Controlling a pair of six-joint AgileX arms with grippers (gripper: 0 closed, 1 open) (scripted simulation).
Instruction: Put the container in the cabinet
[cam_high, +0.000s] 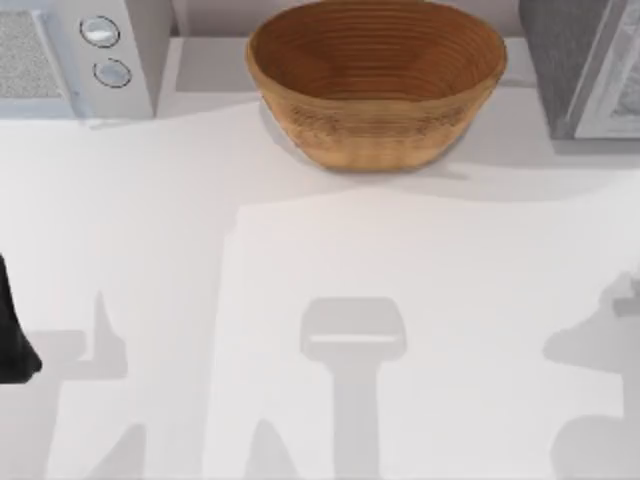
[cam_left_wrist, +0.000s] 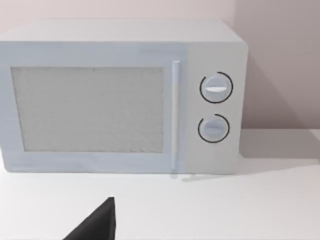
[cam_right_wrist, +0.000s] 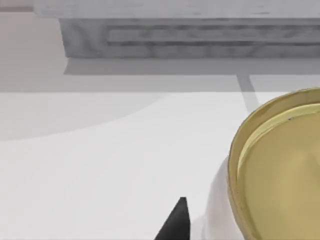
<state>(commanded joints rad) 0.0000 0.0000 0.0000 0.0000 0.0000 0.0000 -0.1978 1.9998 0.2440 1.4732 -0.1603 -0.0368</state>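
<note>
A round container (cam_right_wrist: 280, 170) with a yellow-gold rim and pale yellow inside stands on the white table close beside my right gripper (cam_right_wrist: 175, 225), of which a dark tip shows. Beyond it is the grey marbled cabinet (cam_right_wrist: 185, 32), low and wide with a drawer-like front. From above, the cabinet (cam_high: 575, 70) sits at the back right corner. My left gripper (cam_high: 14, 335) is parked at the table's left edge, and a dark part of it (cam_left_wrist: 97, 225) faces the microwave.
A large woven wicker basket (cam_high: 376, 80) stands at the back centre. A white microwave (cam_high: 75, 55) with two dials occupies the back left corner, its door (cam_left_wrist: 90, 110) closed. The white tabletop (cam_high: 330, 270) lies bare in front of them.
</note>
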